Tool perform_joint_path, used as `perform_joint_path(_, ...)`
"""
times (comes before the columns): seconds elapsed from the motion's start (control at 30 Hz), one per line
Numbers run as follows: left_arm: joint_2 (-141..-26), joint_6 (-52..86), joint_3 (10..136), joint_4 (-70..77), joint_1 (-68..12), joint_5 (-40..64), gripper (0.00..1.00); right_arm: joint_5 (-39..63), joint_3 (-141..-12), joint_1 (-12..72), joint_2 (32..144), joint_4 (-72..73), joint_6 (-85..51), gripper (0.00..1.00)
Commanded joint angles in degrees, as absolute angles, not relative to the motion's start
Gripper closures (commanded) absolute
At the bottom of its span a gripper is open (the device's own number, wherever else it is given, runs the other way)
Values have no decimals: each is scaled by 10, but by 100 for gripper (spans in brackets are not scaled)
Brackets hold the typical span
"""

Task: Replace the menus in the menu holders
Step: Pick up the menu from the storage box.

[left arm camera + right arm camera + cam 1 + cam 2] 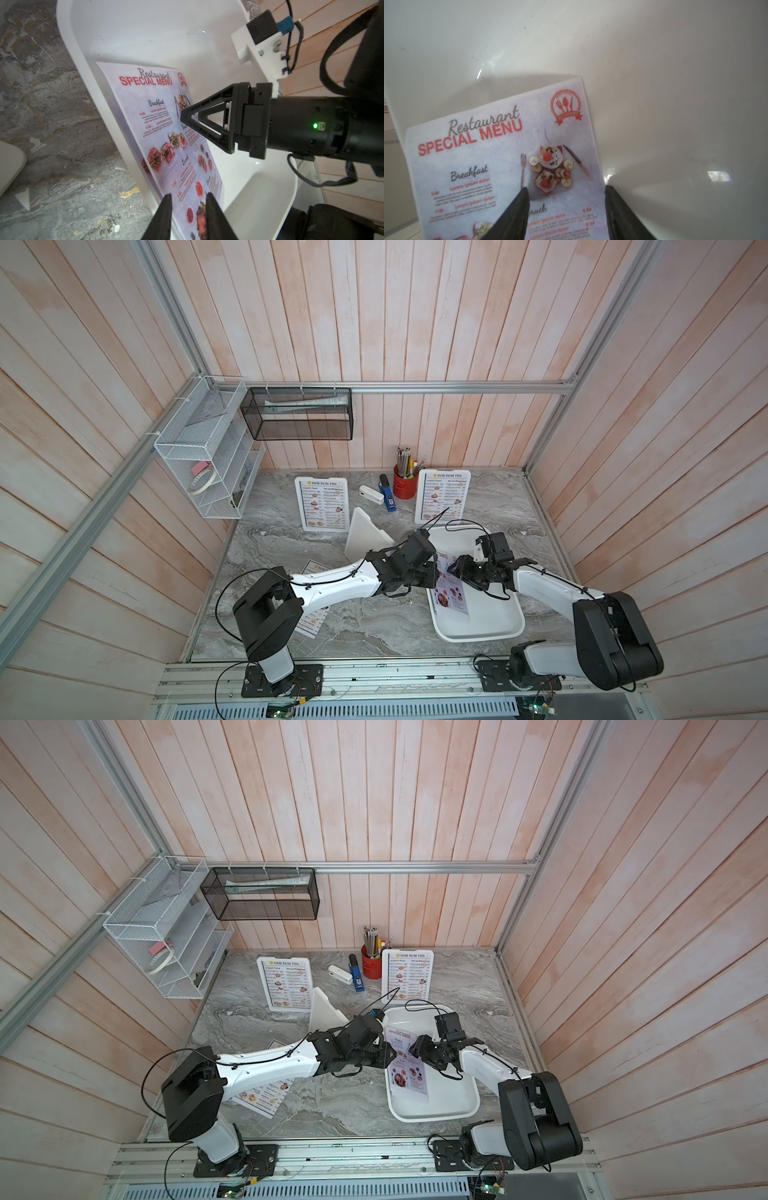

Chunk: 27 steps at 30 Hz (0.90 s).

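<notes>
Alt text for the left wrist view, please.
A SPECIAL MENU sheet leans against the side wall of the white tray. The right gripper has its tip at the breakfast photo; the left gripper, jaws apart, frames the sheet's lower end.

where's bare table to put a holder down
Bare marble in front, between the loose Dim Sum menu and the tray; more right of the right menu holder. Crowded at the tray's left rim, where the left end effector and right end effector meet over the Special Menu.
</notes>
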State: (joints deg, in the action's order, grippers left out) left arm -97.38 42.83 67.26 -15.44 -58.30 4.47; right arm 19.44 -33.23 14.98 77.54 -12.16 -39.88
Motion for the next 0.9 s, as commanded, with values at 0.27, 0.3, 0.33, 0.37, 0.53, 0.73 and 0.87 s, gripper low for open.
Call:
perform_joint_path(0.27, -1001, 444, 668, -154, -585, 36, 70, 199, -319, 155, 772, -135, -399, 41)
perform_joint_path(0.3, -1004, 445, 669, -155, -585, 35, 70, 199, -320, 155, 772, -136, -399, 41)
perform_joint_path(0.33, -1006, 444, 670, -156, -585, 34, 70, 199, -319, 155, 772, -135, -399, 41)
perform_joint_path(0.37, -1007, 445, 669, -155, -585, 34, 70, 200, -320, 155, 772, -135, -399, 41)
perform_joint_path(0.53, -1006, 447, 666, -142, -585, 41, 72, 200, -320, 154, 773, -136, -398, 41)
perform_joint_path(0.73, -994, 447, 679, -183, -589, -4, 72, 199, -320, 155, 773, -137, -397, 41)
perform_joint_path(0.87, -983, 446, 674, -186, -588, -13, 72, 200, -320, 155, 773, -138, -397, 41)
